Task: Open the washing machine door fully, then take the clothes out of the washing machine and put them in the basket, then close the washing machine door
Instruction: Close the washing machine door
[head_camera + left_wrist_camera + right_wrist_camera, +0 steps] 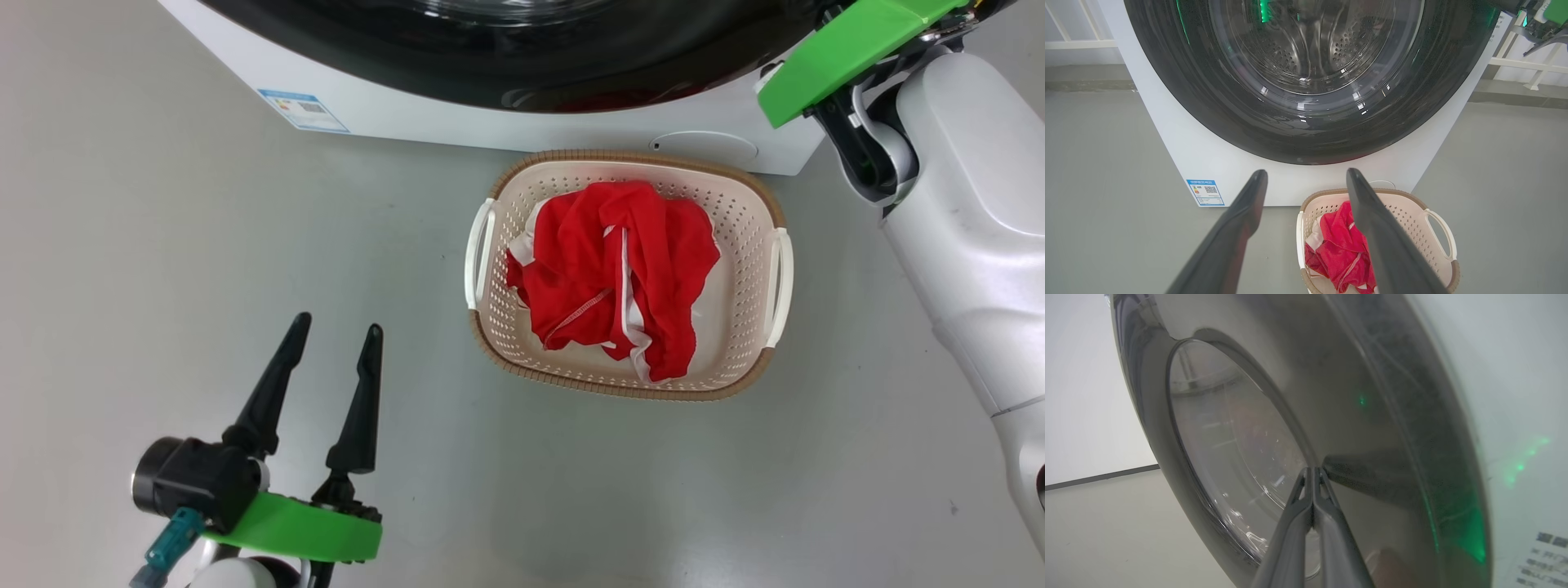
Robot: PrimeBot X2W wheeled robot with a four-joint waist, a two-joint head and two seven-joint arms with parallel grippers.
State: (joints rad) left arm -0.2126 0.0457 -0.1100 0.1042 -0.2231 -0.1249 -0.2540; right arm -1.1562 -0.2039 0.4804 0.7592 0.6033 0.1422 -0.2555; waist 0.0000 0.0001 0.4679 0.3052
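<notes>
The red clothes (620,269) with white trim lie bunched in the cream basket (739,212), which stands on the floor just in front of the white washing machine (408,114). The black-rimmed washing machine door (1306,134) lies flat against the machine front, and the steel drum shows through its glass. My right gripper (1312,469) is shut with nothing in it, its tips at the door's dark rim (1363,437) beside the glass. At the lower left, my left gripper (338,322) hangs open and empty over the floor, left of the basket (1412,216) and clothes (1339,245).
My pale right forearm (963,212) reaches up past the basket's right side to the machine. A blue label (304,109) is stuck low on the machine's front. Grey floor lies all around the basket. White railings (1515,61) stand behind the machine.
</notes>
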